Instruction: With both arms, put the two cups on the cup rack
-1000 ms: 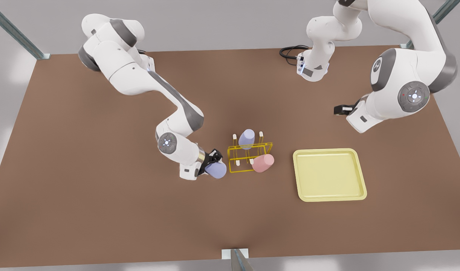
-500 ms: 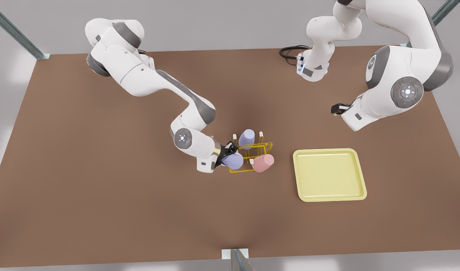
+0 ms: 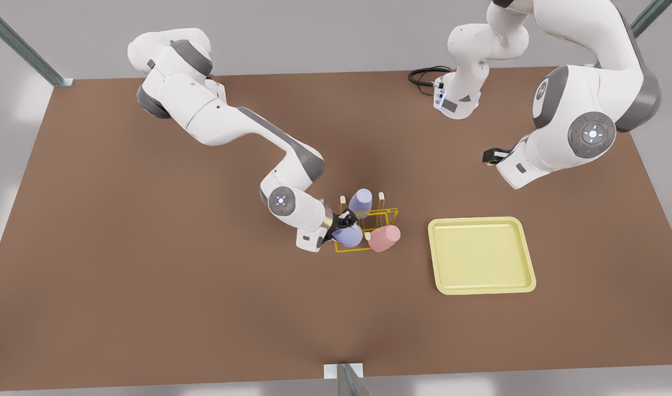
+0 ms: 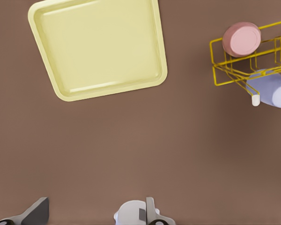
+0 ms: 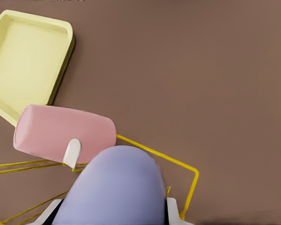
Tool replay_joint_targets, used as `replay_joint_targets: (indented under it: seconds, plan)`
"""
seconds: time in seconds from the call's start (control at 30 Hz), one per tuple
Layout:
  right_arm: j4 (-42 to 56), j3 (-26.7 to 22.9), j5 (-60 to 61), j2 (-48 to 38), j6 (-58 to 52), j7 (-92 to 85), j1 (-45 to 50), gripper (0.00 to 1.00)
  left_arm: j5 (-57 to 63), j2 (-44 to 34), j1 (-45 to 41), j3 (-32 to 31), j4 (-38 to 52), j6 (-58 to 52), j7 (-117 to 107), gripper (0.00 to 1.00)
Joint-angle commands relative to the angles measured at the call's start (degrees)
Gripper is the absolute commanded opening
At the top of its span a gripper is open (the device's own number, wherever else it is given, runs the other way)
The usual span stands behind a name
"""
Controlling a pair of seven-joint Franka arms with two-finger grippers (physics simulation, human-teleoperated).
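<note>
The right gripper (image 3: pixel 342 224), clamped on the lavender cup (image 3: pixel 347 236), could snag the cup rack (image 3: pixel 388 213) or nudge the pink cup (image 3: pixel 383 238). The left gripper (image 3: pixel 491 157) waits apart, spread open.

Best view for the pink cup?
Right wrist view: the pink cup is close, its whole side visible, on the cup rack. Left wrist view shows mostly its round end; front view shows it small, beside the held lavender cup.

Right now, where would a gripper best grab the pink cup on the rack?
Probably across the pink cup's round side wall, coming from the tray side: it leans outward off the cup rack that way, while the right gripper crowds the other side.
</note>
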Motion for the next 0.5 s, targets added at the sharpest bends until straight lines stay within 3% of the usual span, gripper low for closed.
replay_joint_targets:
  seconds: [0.0, 0.13, 0.47]
  plan:
    - [0.1, 0.0, 5.3, -0.1, -0.9, 11.2, -0.1, 1.0, 0.0, -0.1, 0.0, 0.0, 0.0, -0.3, 0.7, 1.0]
    - [0.2, 0.1, 10.5, -0.1, -0.9, 21.0, -0.1, 1.0, 0.0, -0.2, -0.1, -0.1, 0.0, -0.4, 0.6, 1.0]
    - [-0.1, 0.1, 10.5, 0.7, -1.4, 39.0, -0.1, 1.0, 0.2, -0.2, -0.1, -0.8, 0.1, -0.9, -1.7, 1.0]
